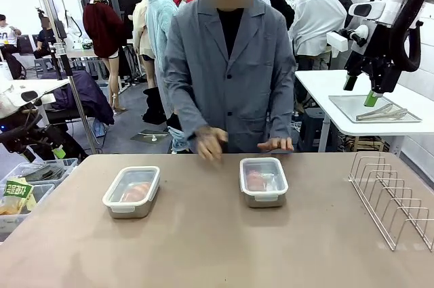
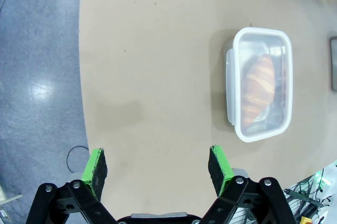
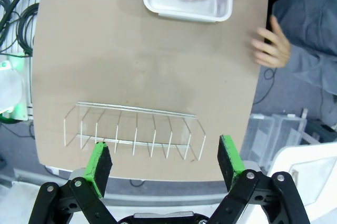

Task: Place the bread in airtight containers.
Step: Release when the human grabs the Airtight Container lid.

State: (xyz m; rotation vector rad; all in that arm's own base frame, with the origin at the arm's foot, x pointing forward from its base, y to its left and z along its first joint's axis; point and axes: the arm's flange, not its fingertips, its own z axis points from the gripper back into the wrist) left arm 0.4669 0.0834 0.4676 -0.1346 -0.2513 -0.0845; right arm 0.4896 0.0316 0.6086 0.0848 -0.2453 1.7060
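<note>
Two rolls, ridged and golden-orange, each lie inside a lidded steel container on the tan surface (image 1: 203, 247): left container (image 1: 131, 191), right container (image 1: 263, 180). Clear white-rimmed lids sit on. Task looks complete; next likely only a latch check. Left gripper (image 2: 158, 168) and right gripper (image 3: 166, 161) hang spread, empty. Wire rack (image 1: 393, 200) stands well apart.

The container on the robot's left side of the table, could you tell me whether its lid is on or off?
On. The left container wears its clear, white-rimmed lid, and the bread shows through it.
</note>
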